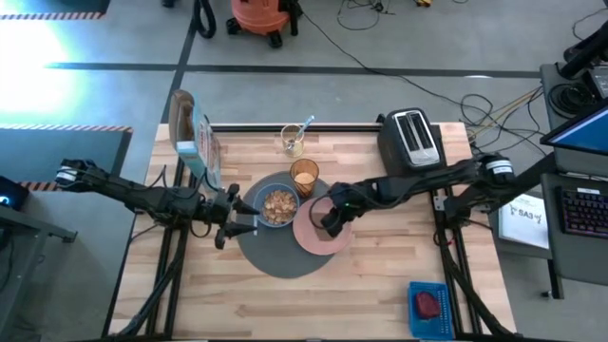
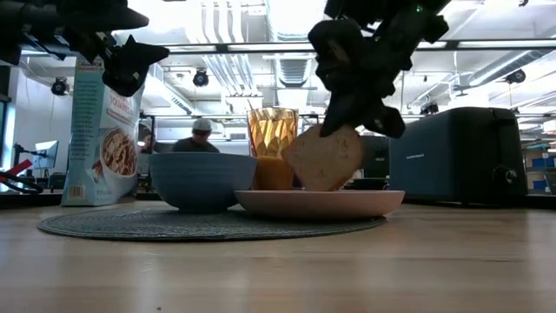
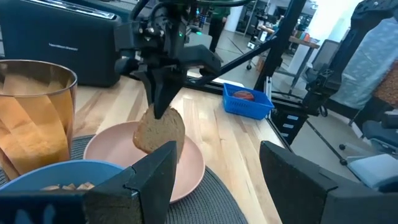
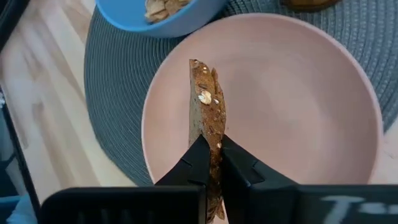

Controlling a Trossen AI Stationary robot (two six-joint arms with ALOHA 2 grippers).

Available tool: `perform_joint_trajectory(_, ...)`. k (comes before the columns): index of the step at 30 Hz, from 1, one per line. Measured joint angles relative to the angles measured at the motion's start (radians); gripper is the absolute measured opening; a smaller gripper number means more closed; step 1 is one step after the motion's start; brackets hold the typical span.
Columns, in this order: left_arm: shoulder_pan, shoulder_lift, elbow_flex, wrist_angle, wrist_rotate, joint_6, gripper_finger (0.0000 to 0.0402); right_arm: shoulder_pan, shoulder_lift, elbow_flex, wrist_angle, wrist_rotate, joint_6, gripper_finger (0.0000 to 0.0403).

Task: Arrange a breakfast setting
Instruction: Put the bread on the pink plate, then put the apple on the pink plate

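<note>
A brown toast slice [image 2: 326, 158] hangs in my right gripper [image 4: 211, 163], which is shut on it above the pink plate [image 1: 309, 236]. The plate, the small blue bowl [image 1: 278, 204] of cereal and the amber tumbler [image 1: 304, 176] stand on the round dark-grey mat [image 1: 280, 255]. My left gripper [image 3: 217, 186] is open and empty beside the bowl, on its left. The light-blue spoon [image 1: 306, 125] sticks out of a clear glass [image 1: 292, 142] at the far edge. The small red food piece [image 1: 429, 304] lies in a blue tray. My right gripper pinches the toast's upper edge [image 4: 210, 142] between its two fingers, one on each flat face. The fingers [image 2: 356, 96] come from above, pointing down. The toast hangs upright on edge over the plate [image 4: 298, 112]; whether its lower edge [image 3: 148, 148] touches the plate, I cannot tell.
A black toaster [image 1: 410, 138] stands at the far right and a cereal box [image 1: 190, 138] at the far left. The blue tray [image 1: 429, 309] sits at the near right edge. Bare wood lies along the near side of the table [image 1: 237, 304].
</note>
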Motion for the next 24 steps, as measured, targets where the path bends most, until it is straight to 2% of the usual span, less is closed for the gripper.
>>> perform_joint_trajectory(6, 0.000, 0.002, 0.000, -0.009, 0.008, 0.001, 0.0213, -0.001, 0.044, 0.000, 0.001, -0.007, 0.011, 0.0030)
perform_joint_trajectory(13, 0.000, 0.002, 0.000, -0.009, 0.011, 0.002, 0.0213, -0.001, 0.052, 0.000, 0.004, -0.011, -0.021, 0.0074)
perform_joint_trajectory(19, 0.000, 0.002, 0.000, -0.011, 0.011, 0.002, 0.0213, -0.003, -0.007, 0.000, -0.048, -0.014, -0.020, 0.0111)
perform_joint_trajectory(24, 0.000, 0.002, 0.000, -0.011, 0.010, 0.002, 0.0213, 0.004, -0.094, 0.000, -0.171, -0.024, 0.026, 0.0117)
